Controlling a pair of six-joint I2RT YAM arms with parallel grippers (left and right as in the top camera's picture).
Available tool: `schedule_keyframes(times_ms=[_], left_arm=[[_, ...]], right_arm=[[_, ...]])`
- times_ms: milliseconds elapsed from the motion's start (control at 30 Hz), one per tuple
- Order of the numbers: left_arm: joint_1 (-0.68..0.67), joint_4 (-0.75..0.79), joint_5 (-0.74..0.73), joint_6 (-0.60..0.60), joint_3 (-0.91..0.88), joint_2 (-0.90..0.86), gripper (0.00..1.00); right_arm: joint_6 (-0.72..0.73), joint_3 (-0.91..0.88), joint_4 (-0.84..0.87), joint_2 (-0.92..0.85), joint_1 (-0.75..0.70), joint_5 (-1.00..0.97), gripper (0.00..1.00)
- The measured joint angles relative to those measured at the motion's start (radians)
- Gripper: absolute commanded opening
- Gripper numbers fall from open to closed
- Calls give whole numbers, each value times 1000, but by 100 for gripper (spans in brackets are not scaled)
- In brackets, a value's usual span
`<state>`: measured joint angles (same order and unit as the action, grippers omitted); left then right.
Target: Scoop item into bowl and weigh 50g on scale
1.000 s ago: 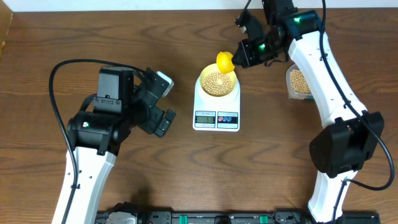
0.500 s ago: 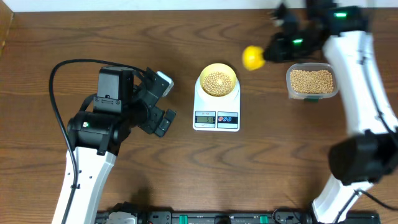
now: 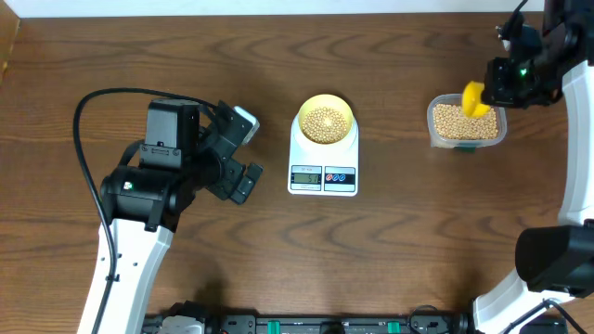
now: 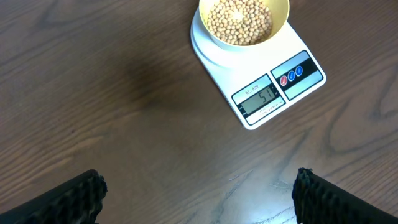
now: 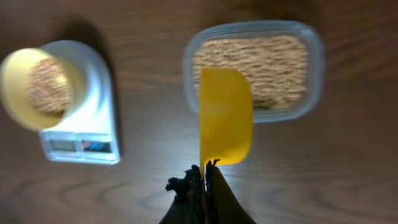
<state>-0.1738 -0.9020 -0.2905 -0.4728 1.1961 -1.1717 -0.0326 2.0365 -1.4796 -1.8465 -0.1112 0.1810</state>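
A dark brown wood-grain table (image 3: 418, 241) fills the view, with a pale strip of wall (image 3: 186, 7) along its far edge. The left gripper (image 4: 199, 199) hangs spread wide and empty. Ahead of it stands the white scale (image 4: 261, 81), carrying the yellow bowl (image 4: 283, 18) of beans (image 4: 239, 18). The right gripper (image 5: 204, 169) is clamped on the handle of a yellow scoop (image 5: 225, 118), which reaches forward over a clear tub (image 5: 316, 74) of more beans. The scale sits well off to its side.
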Motion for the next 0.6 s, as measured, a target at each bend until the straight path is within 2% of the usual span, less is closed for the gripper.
schedule_keyframes(times_ms=[167, 400, 600], left_arm=[[0, 0, 0, 0, 0, 0, 98], [0, 0, 0, 0, 0, 0, 98], [0, 0, 0, 0, 0, 0, 98]], right_arm=[[7, 0, 9, -31, 40, -168, 1], [40, 0, 11, -184, 204, -472, 1], [51, -1, 34, -222, 282, -582, 1]])
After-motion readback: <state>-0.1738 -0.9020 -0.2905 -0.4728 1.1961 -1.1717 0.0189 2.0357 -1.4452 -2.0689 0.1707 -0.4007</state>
